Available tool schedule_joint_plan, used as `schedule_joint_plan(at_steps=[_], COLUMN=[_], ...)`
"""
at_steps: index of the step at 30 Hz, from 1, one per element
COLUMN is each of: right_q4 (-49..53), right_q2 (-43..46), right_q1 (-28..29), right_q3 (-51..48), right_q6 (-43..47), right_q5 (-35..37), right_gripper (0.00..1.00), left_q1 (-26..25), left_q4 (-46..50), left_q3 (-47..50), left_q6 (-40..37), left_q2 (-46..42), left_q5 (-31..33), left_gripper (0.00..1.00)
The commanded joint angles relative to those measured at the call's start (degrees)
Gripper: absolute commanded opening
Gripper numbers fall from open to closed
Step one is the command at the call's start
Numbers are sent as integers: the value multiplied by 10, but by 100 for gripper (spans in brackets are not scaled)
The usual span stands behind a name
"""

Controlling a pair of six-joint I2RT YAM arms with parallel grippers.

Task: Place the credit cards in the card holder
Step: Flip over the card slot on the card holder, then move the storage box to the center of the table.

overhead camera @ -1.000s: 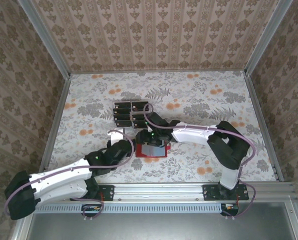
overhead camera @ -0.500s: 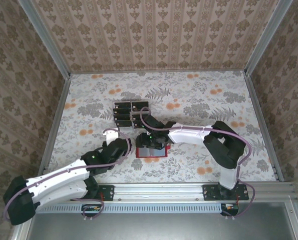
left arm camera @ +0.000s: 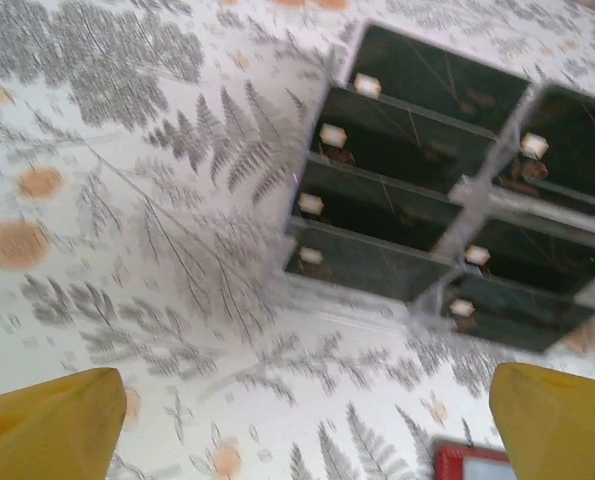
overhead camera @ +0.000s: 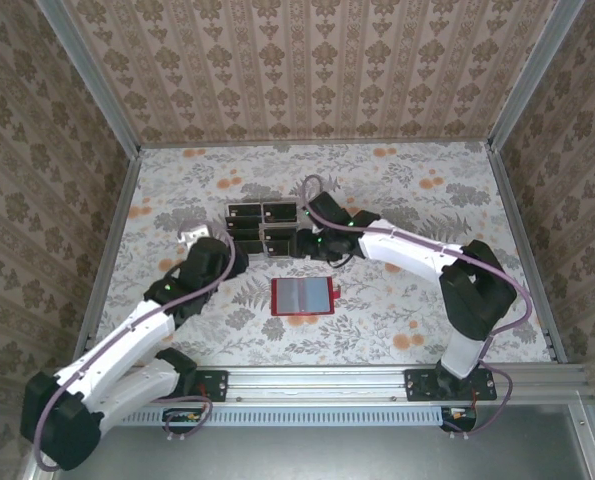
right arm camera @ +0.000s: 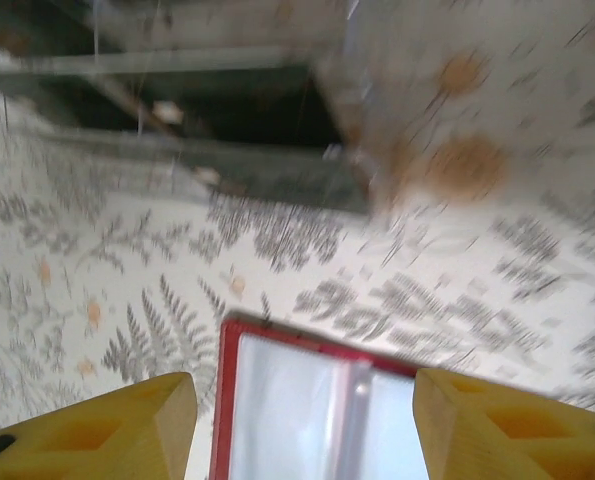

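Floral table (overhead camera: 397, 200): one clear rack (overhead camera: 262, 228) holds seven black cards (left arm camera: 407, 130); one red wallet (overhead camera: 303, 296) lies open just in front of it; left gripper (overhead camera: 191, 238) and right gripper (overhead camera: 303, 243) flank the rack, both spread, empty

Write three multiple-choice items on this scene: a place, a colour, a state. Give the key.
1. Where does the card holder lie relative to the clear rack? A. Nearer the arm bases. B. Beyond it, by the back wall. C. On top of it.
2. What colour is the card holder's border? A. Blue. B. Red. C. Green.
3. How is the left gripper? A. Shut tight. B. Shut on the card holder. C. Open, nothing between its fingers.
Key: 1 A, the top view shows it on the rack's near side. 2 B, a red rim frames the grey inside. 3 C, its yellow fingers stand far apart, nothing between.
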State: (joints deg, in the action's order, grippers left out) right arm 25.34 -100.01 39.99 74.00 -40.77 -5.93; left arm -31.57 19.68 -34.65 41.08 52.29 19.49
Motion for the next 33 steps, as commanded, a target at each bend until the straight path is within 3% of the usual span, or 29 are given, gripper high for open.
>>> schedule_joint_plan(at_steps=[1,7,12,22,33], right_q4=[39,51,51,17,12], right_q2=[-7,-62,-104,-124,-158], right_q1=[-23,-47,-47,-40,-23], right_q3=[41,103,138,110,105], right_q6=[47,88,102,93,85], right_q5=[1,-9,-15,-21,2], right_gripper=[61,62,62,62,62], left_q1=[83,206,245,247,229], left_q4=[-23,-144,-220,-301,-347], left_q3=[-36,-79,-117,-159,-158], left_q6=[-42,-53,-54,-42,-18], left_q2=[43,157,249,367,407], left_q5=[-114,-280,-355,-380,-383], left_gripper=[100,100,100,100,100])
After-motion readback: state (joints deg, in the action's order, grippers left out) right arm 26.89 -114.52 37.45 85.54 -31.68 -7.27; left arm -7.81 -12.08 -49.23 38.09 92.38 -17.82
